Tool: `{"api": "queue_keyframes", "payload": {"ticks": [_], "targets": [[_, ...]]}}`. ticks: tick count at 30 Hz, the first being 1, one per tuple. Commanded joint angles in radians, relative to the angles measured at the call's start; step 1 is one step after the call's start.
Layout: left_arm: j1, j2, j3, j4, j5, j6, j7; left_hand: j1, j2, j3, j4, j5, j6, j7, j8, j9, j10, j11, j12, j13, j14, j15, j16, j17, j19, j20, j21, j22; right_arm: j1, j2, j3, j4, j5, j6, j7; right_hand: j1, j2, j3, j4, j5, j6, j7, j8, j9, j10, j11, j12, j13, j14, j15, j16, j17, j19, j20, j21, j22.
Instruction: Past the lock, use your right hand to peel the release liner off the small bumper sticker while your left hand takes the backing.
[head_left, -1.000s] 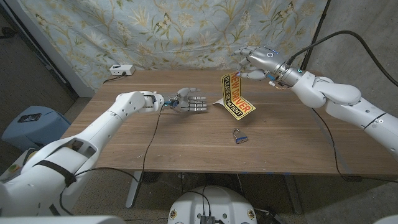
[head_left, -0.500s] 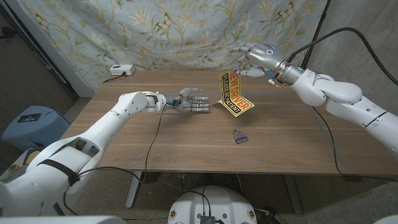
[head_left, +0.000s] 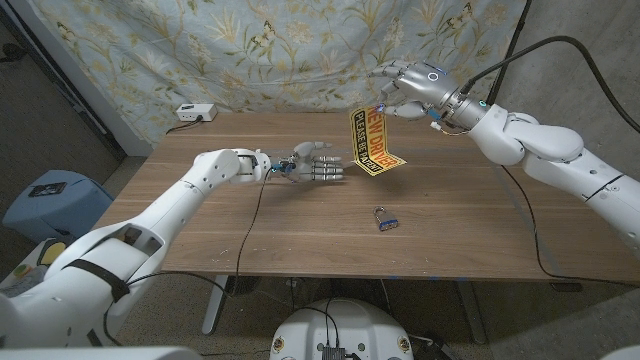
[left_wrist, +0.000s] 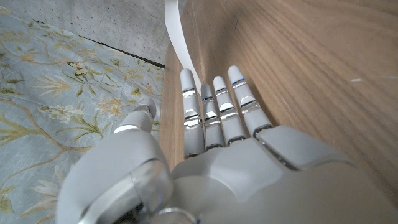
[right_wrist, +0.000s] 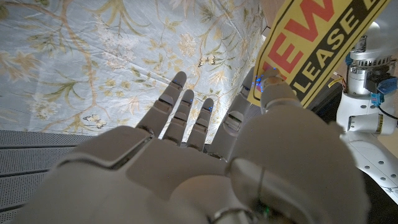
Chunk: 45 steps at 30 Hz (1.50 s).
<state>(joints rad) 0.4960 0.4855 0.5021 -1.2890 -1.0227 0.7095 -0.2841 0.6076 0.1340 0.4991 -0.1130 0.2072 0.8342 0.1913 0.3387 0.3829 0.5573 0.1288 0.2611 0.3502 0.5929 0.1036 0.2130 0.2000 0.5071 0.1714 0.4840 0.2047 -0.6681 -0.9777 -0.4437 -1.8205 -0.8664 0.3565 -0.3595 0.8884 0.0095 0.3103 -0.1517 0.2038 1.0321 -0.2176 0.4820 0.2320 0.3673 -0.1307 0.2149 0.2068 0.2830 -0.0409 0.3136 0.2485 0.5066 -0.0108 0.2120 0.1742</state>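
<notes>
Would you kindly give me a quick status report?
Right hand pinches yellow bumper sticker, lifted. Left hand open beside it. Padlock lies clear.

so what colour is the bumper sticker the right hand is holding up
Yellow with red and black lettering on the bumper sticker, clearest in the head view.

Sticker (head_left: 372, 142): hanging above the table (head_left: 200, 240), far middle, under the right hand (head_left: 405, 88) (top edge pinched).
Left hand (head_left: 318, 166): just left of the sticker.
Lock (head_left: 384, 219): on the table, nearer than the sticker.
Power strip (head_left: 196, 113): far left corner.
</notes>
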Motion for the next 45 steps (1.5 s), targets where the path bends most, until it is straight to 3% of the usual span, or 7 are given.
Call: {"api": "queue_keyframes", "payload": {"ticks": [1,14,21,26,28,39,45], "targets": [[0.026,0.022,-0.017,-0.053,-0.064,0.048,-0.044,-0.009,0.000,0.001,0.004,-0.002,0.008,0.001,0.000,0.005,0.013,0.002,0.003,0.005,0.016,0.002,0.005,0.002,0.008,-0.002,0.004,0.000,0.033,0.017,-0.017,0.024,-0.015,0.010,0.000,0.006,0.000,-0.002,0.004,0.004,0.006,-0.004,0.005,0.003,0.010,0.000,-0.003,0.002,0.009,-0.097,0.000,0.003,0.003,0.005,-0.003,0.006],[0.054,0.032,-0.028,-0.096,-0.109,0.050,-0.025,-0.017,0.005,0.004,0.005,-0.003,0.015,-0.002,-0.001,0.007,0.022,-0.001,0.006,0.005,0.020,0.001,0.006,0.001,0.010,-0.001,0.005,0.000,0.058,0.026,-0.024,0.025,-0.015,0.005,0.016,0.004,0.000,-0.002,0.005,0.005,0.003,-0.004,0.004,0.003,0.009,0.000,-0.004,0.002,0.010,-0.096,-0.002,0.003,0.003,0.005,-0.003,0.006],[0.010,0.014,0.018,-0.033,-0.098,0.092,-0.066,-0.031,0.001,-0.002,0.010,-0.006,0.015,0.004,-0.005,0.005,0.020,0.004,0.005,0.006,0.017,0.004,0.005,0.002,0.012,-0.002,0.006,-0.001,0.060,0.024,-0.020,0.025,-0.024,-0.005,0.004,0.004,0.000,-0.002,0.005,0.005,0.002,-0.004,0.003,0.002,0.008,-0.001,-0.004,0.002,0.010,-0.097,-0.003,0.002,0.004,0.005,-0.003,0.006],[-0.006,0.000,0.022,0.010,-0.087,0.106,-0.039,-0.097,-0.009,-0.025,0.035,-0.013,-0.079,0.009,-0.077,-0.028,-0.003,0.025,-0.009,0.005,-0.002,0.021,0.001,0.008,0.008,0.008,0.004,-0.002,0.056,0.018,-0.017,0.024,-0.025,-0.006,-0.008,0.003,0.001,-0.001,0.005,0.005,0.001,-0.004,0.003,0.002,0.008,-0.001,-0.005,0.002,0.010,-0.097,-0.003,0.003,0.004,0.005,-0.003,0.006],[-0.012,-0.008,0.019,0.027,-0.082,0.102,-0.025,-0.106,-0.010,-0.027,0.038,-0.013,-0.085,0.013,-0.084,-0.033,-0.010,0.028,-0.012,0.004,-0.008,0.026,0.000,0.008,0.006,0.009,0.004,-0.002,0.051,0.015,-0.015,0.020,-0.029,-0.009,-0.013,0.002,0.001,-0.002,0.005,0.005,0.002,-0.004,0.003,0.002,0.009,-0.001,-0.004,0.002,0.010,-0.097,-0.003,0.003,0.004,0.005,-0.003,0.006],[-0.087,-0.067,0.037,0.164,-0.018,0.061,-0.050,-0.125,-0.011,-0.033,0.045,-0.015,-0.089,0.015,-0.095,-0.043,-0.011,0.026,-0.014,0.003,-0.008,0.024,0.001,0.009,0.005,0.009,0.003,-0.002,0.015,-0.015,0.017,-0.023,-0.023,-0.033,-0.015,0.003,0.000,-0.002,0.005,0.005,0.003,-0.004,0.005,0.003,0.009,0.000,-0.004,0.002,0.012,-0.098,-0.004,0.002,0.005,0.004,-0.003,0.006],[-0.147,-0.126,0.065,0.291,0.034,0.026,-0.102,-0.129,-0.010,-0.032,0.046,-0.014,-0.081,0.013,-0.095,-0.048,-0.005,0.021,-0.012,0.003,-0.004,0.018,0.003,0.008,0.008,0.009,0.004,-0.002,-0.003,-0.026,0.034,-0.040,-0.016,-0.038,-0.022,0.003,0.001,-0.001,0.005,0.005,0.003,-0.004,0.005,0.004,0.008,0.000,-0.005,0.002,0.013,-0.098,-0.004,0.003,0.005,0.004,-0.003,0.006]]}}
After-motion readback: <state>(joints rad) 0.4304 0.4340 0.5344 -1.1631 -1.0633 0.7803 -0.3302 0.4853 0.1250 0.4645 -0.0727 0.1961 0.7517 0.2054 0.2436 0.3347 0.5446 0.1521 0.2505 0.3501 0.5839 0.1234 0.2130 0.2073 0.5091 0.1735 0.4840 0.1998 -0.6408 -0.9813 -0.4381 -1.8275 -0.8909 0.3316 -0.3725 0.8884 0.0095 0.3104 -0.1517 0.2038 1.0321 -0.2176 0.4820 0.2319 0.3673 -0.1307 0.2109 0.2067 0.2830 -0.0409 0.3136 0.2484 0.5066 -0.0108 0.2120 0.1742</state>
